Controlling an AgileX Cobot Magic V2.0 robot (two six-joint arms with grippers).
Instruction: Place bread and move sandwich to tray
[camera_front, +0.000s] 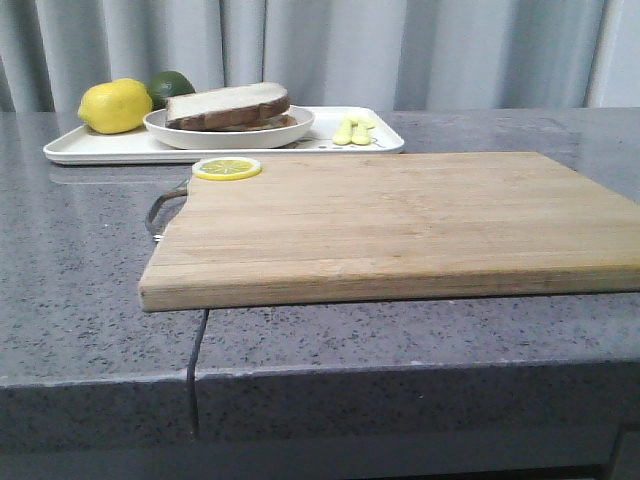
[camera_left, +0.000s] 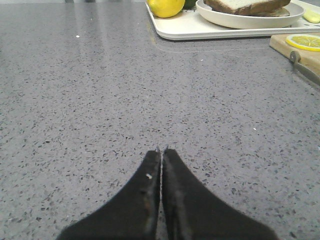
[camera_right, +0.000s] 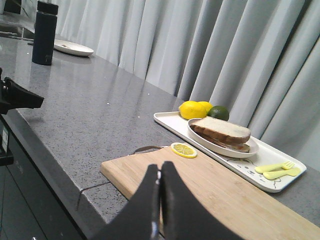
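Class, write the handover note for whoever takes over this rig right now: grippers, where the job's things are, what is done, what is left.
Left gripper: shut, empty, low over the bare counter.
Right gripper: shut, empty, above the cutting board.
Bread: on top of the sandwich.
Sandwich: on its plate, which sits on the tray.
Done: bread placed, sandwich on the tray.
Left: nothing evident; the arms look clear of the food.

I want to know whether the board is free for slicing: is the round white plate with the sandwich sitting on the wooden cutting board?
No. The round white plate rests on the flat white tray behind the wooden cutting board.
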